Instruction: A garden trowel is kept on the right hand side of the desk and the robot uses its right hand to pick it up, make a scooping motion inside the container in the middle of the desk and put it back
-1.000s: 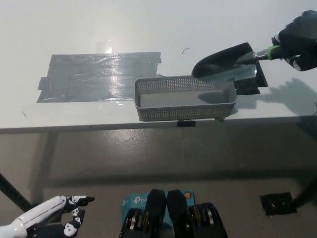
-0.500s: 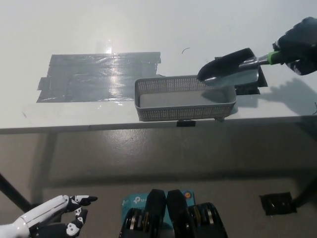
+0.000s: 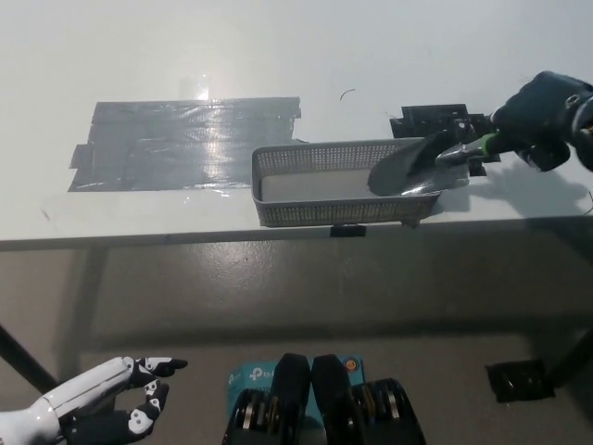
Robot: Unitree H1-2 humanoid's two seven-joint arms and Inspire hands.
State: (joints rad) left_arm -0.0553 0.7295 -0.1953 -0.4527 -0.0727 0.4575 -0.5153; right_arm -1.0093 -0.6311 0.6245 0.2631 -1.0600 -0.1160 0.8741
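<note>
Gripping the handle of the garden trowel [image 3: 428, 161], the black right hand [image 3: 545, 113] sits over the right end of the white worktop [image 3: 278, 51]. Its fingers [image 3: 515, 126] are clenched around the handle, and a short green stretch of the grip shows just ahead of them. From the fingers the trowel slants down and away toward the middle of the worktop. Its dark blade crosses the right-end rim of the grey mesh container [image 3: 324, 213] and lies inside the container's end nearest the fingers. I cannot tell whether the blade tip touches the container floor. The container stands close to the worktop's front edge. Just beyond the fingers, on the far side of the trowel, a black mat [image 3: 434, 119] lies flat on the worktop, partly hidden by the handle and the hand. Past the container's far end, well apart from the fingers, a wide patch of grey tape [image 3: 181, 144] is stuck to the surface. The white left hand [image 3: 104, 410] is held in front of the worktop's front edge, its fingers spread and holding nothing.
</note>
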